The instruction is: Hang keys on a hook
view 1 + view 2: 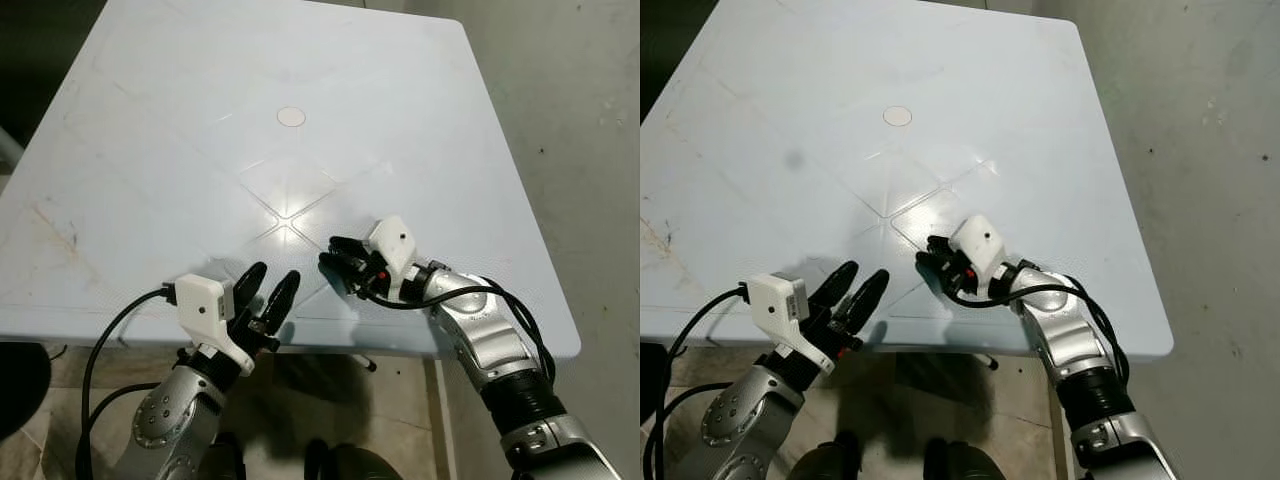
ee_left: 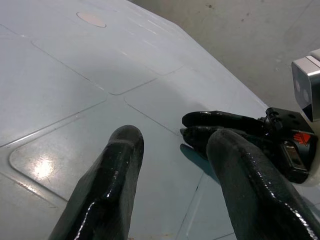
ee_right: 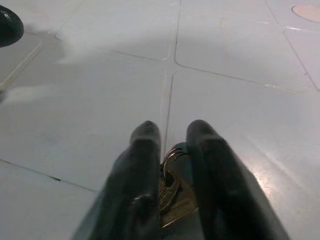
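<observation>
A bunch of brass keys (image 3: 172, 189) on a ring sits between the two black fingers of my right gripper (image 3: 172, 131), which is shut on it. That gripper (image 1: 331, 256) lies low on the pale blue table (image 1: 180, 170), near the front edge and pointing left. My left gripper (image 1: 273, 277) hovers over the front edge just left of it, open, with nothing between its fingers (image 2: 117, 165). The left wrist view shows the right gripper's fingertips (image 2: 200, 127) a short way ahead of the left gripper.
A small round white plug (image 1: 291, 116) marks the table's middle. Bare concrete floor (image 1: 590, 100) runs along the right side. A dark round object (image 1: 15, 385) sits on the floor at the lower left, beside the left arm's black cable (image 1: 105, 345).
</observation>
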Robot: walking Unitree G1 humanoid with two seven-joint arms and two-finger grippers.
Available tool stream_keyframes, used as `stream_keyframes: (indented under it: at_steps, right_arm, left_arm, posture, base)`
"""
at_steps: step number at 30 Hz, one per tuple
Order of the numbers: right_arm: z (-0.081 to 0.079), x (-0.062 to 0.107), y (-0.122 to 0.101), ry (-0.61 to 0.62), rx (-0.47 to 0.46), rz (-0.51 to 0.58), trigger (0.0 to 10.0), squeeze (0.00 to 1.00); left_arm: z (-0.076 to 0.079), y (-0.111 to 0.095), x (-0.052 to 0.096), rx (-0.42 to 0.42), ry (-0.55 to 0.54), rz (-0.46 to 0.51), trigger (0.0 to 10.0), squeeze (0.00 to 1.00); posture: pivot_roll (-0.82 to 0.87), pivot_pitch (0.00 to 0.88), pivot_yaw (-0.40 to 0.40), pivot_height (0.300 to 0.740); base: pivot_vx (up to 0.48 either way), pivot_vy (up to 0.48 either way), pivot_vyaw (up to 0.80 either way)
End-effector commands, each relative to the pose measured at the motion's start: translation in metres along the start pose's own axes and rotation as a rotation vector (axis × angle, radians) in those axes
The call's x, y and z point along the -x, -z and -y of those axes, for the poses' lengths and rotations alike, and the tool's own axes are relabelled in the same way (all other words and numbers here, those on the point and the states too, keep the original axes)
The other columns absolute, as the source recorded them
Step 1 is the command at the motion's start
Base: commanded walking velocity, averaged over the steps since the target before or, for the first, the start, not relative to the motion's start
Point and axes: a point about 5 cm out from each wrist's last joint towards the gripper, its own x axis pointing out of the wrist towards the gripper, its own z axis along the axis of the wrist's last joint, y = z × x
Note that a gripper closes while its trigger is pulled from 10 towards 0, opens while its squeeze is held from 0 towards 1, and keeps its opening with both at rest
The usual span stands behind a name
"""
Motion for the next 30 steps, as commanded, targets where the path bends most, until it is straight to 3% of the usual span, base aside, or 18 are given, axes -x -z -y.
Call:
stream_keyframes:
  at_steps: [1, 15, 20, 21, 24, 25, 28, 29, 30]
  right_arm:
    - [-0.001, 0.005, 0.011, 0.000, -0.029, -0.036, 0.0, 0.00]
    - [0.002, 0.004, 0.003, 0.023, -0.052, 0.036, 0.0, 0.00]
    - [0.007, 0.006, -0.012, 0.009, -0.173, 0.163, 0.0, 0.00]
    - [0.009, 0.007, -0.015, -0.001, -0.237, 0.196, 0.0, 0.00]
    - [0.012, 0.007, -0.018, 0.015, -0.210, 0.210, 0.0, 0.00]
    - [0.011, 0.007, -0.016, 0.002, -0.193, 0.190, 9.6, 0.00]
    - [0.009, 0.007, -0.010, -0.031, -0.193, 0.149, 10.0, 0.00]
    - [0.008, 0.008, -0.009, -0.036, -0.205, 0.148, 10.0, 1.00]
    - [0.008, 0.008, -0.007, -0.039, -0.215, 0.147, 10.0, 1.00]
  left_arm:
    - [0.005, 0.000, 0.002, 0.007, 0.012, 0.000, 10.0, 0.00]
    - [0.007, 0.000, 0.000, 0.016, 0.026, 0.000, 10.0, 0.00]
    - [0.008, 0.001, -0.001, 0.017, 0.034, -0.001, 10.0, 0.00]
    - [0.008, 0.001, -0.001, 0.018, 0.036, 0.000, 10.0, 0.00]
    - [0.009, 0.001, -0.001, 0.018, 0.040, 0.000, 10.0, 0.00]
    - [0.008, 0.001, -0.001, 0.017, 0.040, 0.000, 10.0, 0.00]
    - [0.008, 0.001, -0.002, 0.017, 0.043, 0.000, 10.0, 0.00]
    - [0.008, 0.001, -0.002, 0.016, 0.044, 0.000, 10.0, 0.00]
    - [0.008, 0.001, -0.002, 0.016, 0.046, 0.000, 10.0, 0.00]
  posture:
    - [0.12, 0.260, -0.118, 0.740]
    - [0.12, 0.243, -0.112, 0.740]
    - [0.12, 0.231, -0.109, 0.740]
    - [0.12, 0.231, -0.109, 0.740]
    - [0.12, 0.229, -0.110, 0.740]
    - [0.12, 0.223, -0.108, 0.740]
    - [0.12, 0.223, -0.108, 0.740]
    - [0.12, 0.223, -0.108, 0.740]
    - [0.12, 0.217, -0.107, 0.740]
  base:
    - [0.000, 0.000, 0.00]
    - [0.000, 0.000, 0.00]
    - [0.000, 0.000, 0.00]
    - [0.000, 0.000, 0.00]
    - [0.000, 0.000, 0.00]
    - [0.000, 0.000, 0.00]
    - [0.000, 0.000, 0.00]
    - [0.000, 0.000, 0.00]
    - [0.000, 0.000, 0.00]
